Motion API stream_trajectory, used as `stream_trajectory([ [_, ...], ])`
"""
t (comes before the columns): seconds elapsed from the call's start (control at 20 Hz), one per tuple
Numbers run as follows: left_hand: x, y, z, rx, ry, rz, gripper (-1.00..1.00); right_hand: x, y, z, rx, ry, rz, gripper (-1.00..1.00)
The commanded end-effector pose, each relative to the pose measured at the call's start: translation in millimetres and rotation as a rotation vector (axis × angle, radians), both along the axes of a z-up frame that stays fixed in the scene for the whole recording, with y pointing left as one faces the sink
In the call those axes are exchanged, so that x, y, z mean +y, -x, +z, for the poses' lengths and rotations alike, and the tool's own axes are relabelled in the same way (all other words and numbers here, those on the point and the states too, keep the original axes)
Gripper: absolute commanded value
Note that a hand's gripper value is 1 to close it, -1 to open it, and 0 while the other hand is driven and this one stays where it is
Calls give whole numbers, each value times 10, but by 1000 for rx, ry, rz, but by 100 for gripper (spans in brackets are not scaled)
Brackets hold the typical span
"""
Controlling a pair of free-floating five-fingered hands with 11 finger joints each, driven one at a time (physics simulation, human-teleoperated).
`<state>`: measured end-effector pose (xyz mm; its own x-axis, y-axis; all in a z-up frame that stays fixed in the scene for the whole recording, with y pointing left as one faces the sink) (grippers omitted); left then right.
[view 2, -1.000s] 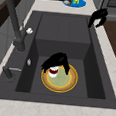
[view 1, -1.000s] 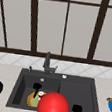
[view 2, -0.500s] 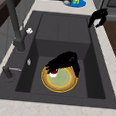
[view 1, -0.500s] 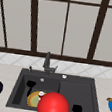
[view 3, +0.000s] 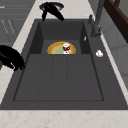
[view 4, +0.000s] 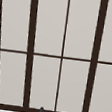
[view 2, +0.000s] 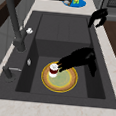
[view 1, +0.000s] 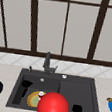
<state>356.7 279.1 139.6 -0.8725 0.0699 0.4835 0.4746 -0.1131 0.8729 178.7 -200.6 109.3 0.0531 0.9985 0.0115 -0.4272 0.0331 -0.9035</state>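
The left hand (view 2: 77,58) hangs with fingers loosely extended, holding nothing, its tips well above and to the left of the small white-and-red cup (view 2: 53,70); the cup stands upright on the yellow-rimmed plate (view 2: 66,86), on the plate's faucet side, in the left basin of the sink (view 2: 59,29); it looks light, rigid, smooth and easily tipped, so is best gripped round its sides; the right hand (view 1: 77,109) idles near the sink's front right corner.

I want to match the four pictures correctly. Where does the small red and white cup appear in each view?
Front view: cup on the yellow plate, in the left basin, lower centre-left.
Left side view: cup on the plate's left part, lower centre.
Right side view: cup on the plate's right part, upper centre.
Upper view: faces the window above the sink.
Shared landmark: the faucet, behind the basin with the cup.
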Motion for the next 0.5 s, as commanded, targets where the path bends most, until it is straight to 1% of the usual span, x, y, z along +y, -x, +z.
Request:
stream_trajectory([
  [0.0,68,272,230,-13,-11,4,-100,0,0,0,0,0,0,0],
  [0.2,55,585,445,-13,-9,16,-100,0,0,0,0,0,0,0],
  [0.35,60,770,588,0,-12,41,-100,0,0,0,0,0,0,0],
  [0.45,60,884,672,0,-17,50,-100,0,0,0,0,0,0,0],
])
